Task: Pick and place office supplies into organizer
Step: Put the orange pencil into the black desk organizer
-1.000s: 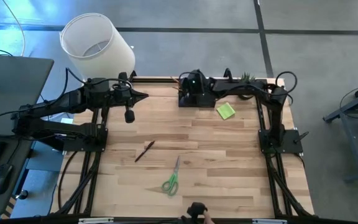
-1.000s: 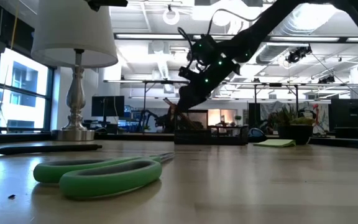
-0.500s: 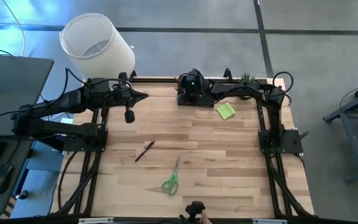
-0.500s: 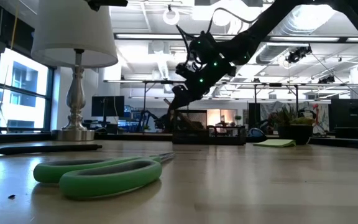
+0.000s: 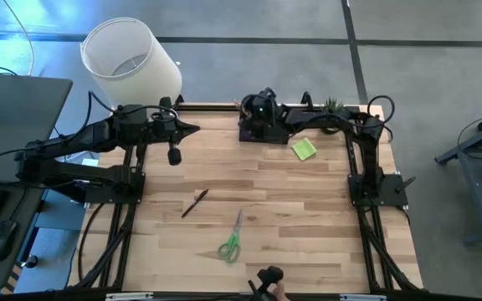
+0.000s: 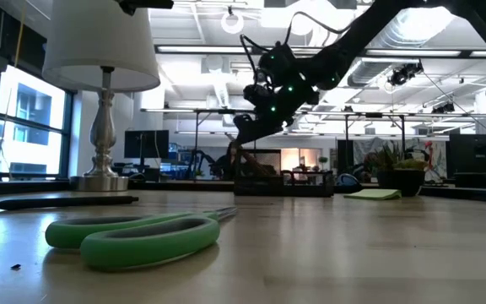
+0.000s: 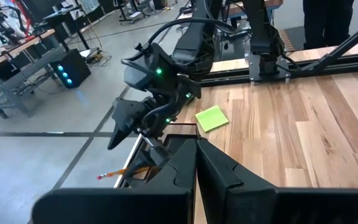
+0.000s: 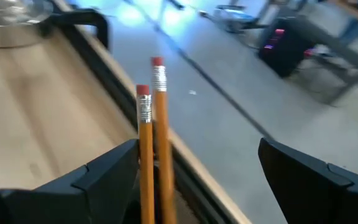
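At the table's far edge, high view: your right gripper (image 5: 249,127) hangs over the small black rectangular organizer tray (image 5: 262,135); lime-green sticky-note pad (image 5: 304,149), dark pen (image 5: 194,202) and green-handled scissors (image 5: 231,242) lie loose. Left gripper (image 5: 174,155) waits, jaws shut, empty. Low view: right gripper sits above the tray. Right wrist view alone shows wide-open jaws and two orange pencils (image 8: 154,149) standing free between them. Judged: pencils dropped off; next fetch the pad.
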Controlling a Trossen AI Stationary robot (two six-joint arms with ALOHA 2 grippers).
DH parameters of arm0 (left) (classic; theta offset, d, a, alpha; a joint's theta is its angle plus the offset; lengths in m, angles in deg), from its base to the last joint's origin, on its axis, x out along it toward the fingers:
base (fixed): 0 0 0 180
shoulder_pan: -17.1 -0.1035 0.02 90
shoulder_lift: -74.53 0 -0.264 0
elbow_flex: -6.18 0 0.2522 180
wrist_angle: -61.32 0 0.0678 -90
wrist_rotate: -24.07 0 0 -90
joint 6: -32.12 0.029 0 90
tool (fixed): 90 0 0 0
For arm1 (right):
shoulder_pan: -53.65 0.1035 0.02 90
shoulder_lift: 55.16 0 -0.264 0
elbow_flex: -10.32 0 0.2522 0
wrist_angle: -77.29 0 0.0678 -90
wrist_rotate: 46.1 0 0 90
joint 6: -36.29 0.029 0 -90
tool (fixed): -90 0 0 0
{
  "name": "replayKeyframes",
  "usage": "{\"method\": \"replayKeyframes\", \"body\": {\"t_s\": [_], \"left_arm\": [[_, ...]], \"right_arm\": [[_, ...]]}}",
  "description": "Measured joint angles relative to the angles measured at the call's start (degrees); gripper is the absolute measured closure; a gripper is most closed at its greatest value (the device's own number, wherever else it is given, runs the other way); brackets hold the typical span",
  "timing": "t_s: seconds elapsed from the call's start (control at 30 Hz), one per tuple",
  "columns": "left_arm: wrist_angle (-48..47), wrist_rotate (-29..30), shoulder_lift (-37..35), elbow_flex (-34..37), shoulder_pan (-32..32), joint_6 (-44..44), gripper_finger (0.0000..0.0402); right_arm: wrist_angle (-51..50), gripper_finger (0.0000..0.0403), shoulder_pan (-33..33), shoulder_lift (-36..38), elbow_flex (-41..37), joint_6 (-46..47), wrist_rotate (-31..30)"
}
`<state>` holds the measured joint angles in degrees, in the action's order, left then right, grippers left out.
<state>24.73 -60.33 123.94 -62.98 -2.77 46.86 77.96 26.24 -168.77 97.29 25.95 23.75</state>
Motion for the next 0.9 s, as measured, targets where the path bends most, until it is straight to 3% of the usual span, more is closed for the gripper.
{"method": "replayKeyframes", "body": {"t_s": [0.1,0.2,0.27,0.6,0.9], "left_arm": [[0.0,0.01,0.0,0.0,0.0,0.07,0.0401],[0.0,0.01,0.0,0.0,0.02,0.09,0.0401],[0.02,0.01,0.0,0.0,0.0,0.13,0.0401],[0.09,0.01,0.0,0.0,0.0,0.2,0.0401],[0.51,0.01,0.0,0.0,0.0,0.2,0.0401]], "right_arm": [[0.4,0.0077,0.21,0.0,0.0,0.06,-0.92],[0.84,0.0077,0.02,0.0,0.0,1.39,7.62],[1.03,0.0077,-0.32,-0.02,0.0,2.02,10.25],[-0.22,0.0077,-3.77,-0.09,0.0,5.36,8.63],[1.3,0.0077,-2.67,-0.09,0.0,3.3,12.65]]}}
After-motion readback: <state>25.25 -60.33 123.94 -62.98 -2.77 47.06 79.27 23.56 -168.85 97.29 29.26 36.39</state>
